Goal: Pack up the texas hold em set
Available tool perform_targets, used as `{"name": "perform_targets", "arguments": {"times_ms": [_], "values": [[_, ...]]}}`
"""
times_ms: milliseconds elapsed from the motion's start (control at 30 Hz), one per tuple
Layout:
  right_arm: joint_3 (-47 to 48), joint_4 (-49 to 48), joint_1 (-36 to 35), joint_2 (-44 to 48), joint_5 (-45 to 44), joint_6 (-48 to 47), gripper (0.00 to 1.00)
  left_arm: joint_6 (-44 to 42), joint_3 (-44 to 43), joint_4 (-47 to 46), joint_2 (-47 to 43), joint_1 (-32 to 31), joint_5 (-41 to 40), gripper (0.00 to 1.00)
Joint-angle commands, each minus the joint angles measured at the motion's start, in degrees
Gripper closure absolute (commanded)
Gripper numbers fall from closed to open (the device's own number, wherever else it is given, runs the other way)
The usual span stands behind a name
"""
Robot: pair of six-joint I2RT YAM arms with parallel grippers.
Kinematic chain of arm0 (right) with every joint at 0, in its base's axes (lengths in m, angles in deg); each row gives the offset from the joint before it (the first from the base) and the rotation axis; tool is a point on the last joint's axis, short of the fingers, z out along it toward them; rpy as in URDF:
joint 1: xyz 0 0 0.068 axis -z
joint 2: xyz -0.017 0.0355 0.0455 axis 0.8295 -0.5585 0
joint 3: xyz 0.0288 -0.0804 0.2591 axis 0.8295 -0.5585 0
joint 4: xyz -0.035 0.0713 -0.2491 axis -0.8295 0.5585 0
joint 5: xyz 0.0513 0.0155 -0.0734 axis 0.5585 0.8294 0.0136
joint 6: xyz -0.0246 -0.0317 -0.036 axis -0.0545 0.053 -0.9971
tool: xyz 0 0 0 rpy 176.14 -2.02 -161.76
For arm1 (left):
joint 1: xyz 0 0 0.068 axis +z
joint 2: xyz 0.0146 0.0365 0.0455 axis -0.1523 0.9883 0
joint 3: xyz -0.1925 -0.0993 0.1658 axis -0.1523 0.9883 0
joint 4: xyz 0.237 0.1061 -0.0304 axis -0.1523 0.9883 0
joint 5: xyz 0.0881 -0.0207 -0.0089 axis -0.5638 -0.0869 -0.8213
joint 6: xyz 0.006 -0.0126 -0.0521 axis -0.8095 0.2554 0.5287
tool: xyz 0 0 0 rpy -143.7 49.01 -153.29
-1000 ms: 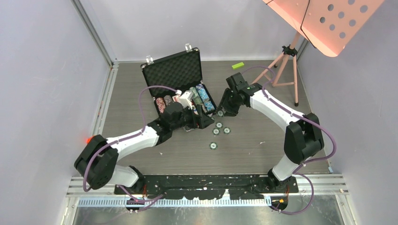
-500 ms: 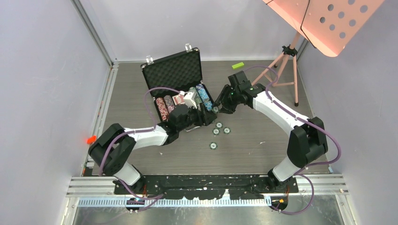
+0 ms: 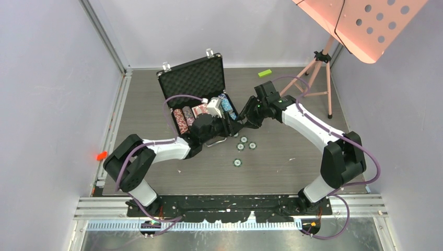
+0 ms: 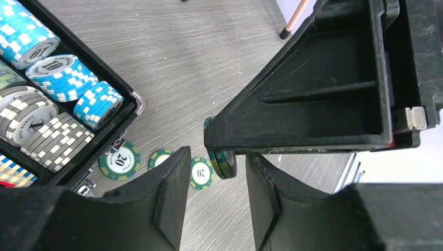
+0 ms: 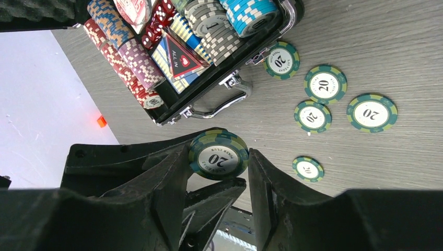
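Above the grey wood-grain tabletop (image 3: 292,157), just in front of the case, the right gripper (image 5: 218,152) pinches a short stack of green striped round poker chips (image 5: 219,159) by its rims. The left gripper (image 4: 217,157) brackets the same stack with jaws about half open; whether its pads touch it I cannot tell.

The hand-off is the risk, as I judge it. Should the right let go before the left has a firm hold, the stack falls and scatters among the five loose green chips (image 5: 325,83) lying nearby. A rim-only pinch could also let the chips shear apart.

The small black briefcase (image 3: 190,78) stands open, foam-lined lid up. It holds rows of blue-and-white chips (image 5: 251,10), grey-and-white chips (image 5: 214,29) and red-toned chips (image 5: 128,60) on edge. Beside them are red dice (image 5: 156,23) and a triangular ALL IN marker (image 5: 178,55). A free space shows at the front end of one chip row.
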Motion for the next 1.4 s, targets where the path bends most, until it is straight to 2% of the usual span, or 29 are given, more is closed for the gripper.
{"name": "perform_targets", "arguments": {"times_ms": [0, 100, 233, 267, 300, 367, 400, 467, 533, 733, 833, 1067, 1367], "values": [[-0.58, -2.26, -0.18, 2.99, 1.51, 1.24, 0.65, 0.26, -2.65, -2.55, 0.82, -0.18, -1.23, 0.57], [-1.0, -2.65, -0.26, 3.03, 1.61, 1.27, 0.66, 0.67, -2.71, -3.78, 1.56, -0.13, -1.24, 0.67], [-1.95, -3.64, -0.27, 2.97, 1.92, 1.77, 0.66, 0.67, -3.26, -3.27, 1.99, -0.09, -1.17, 0.98], [-2.13, -3.92, -0.23, 2.96, 1.97, 2.02, 0.65, 0.49, -3.35, -2.97, 1.99, -0.09, -1.11, 1.0], [-2.42, -4.46, -0.26, 3.05, 2.02, 2.13, 0.64, 0.25, -3.37, -2.65, 1.87, -0.04, -0.98, 1.0], [-2.81, -5.04, -0.27, 3.1, 1.98, 2.3, 0.49, -0.56, -3.3, -1.76, 1.34, 0.27, -0.48, 1.0], [-2.91, -5.19, -0.27, 3.12, 1.65, 2.32, 0.33, -1.06, -3.22, -0.95, 0.82, 0.51, -0.36, 1.0], [-3.11, -5.37, -0.13, 3.49, 0.58, 2.1, 0.19, -2.78, -3.12, 1.39, -0.79, 1.62, 0.65, 1.0], [-3.74, -5.21, 0.3, 4.65, -1.29, 1.85, 0.14, -6.0, -4.04, 7.77, -2.95, 3.19, 0.87, 1.0], [-7.24, -5.25, 2.17, 11.79, -10.61, 0.19, 0.14, -24.74, -10.29, 27.27, -7.44, 5.26, -0.98, 1.0], [-8.92, -5.34, 2.73, 14.49, -15.07, -1.86, 0.15, -32.4, -10.51, 26.78, -7.29, 6.23, 1.38, 1.0], [-8.12, -5.21, 3.15, 14.37, -14.38, -6.68, 0.17, -47.62, -15.81, 32.05, -2.34, 9.51, 2.23, 1.0], [-7.17, -5.16, 3.16, 12.82, -13.12, -9.33, 0.19, -56.4, -23.84, 35.76, 7.09, 13.37, 3.65, 1.0]]}}
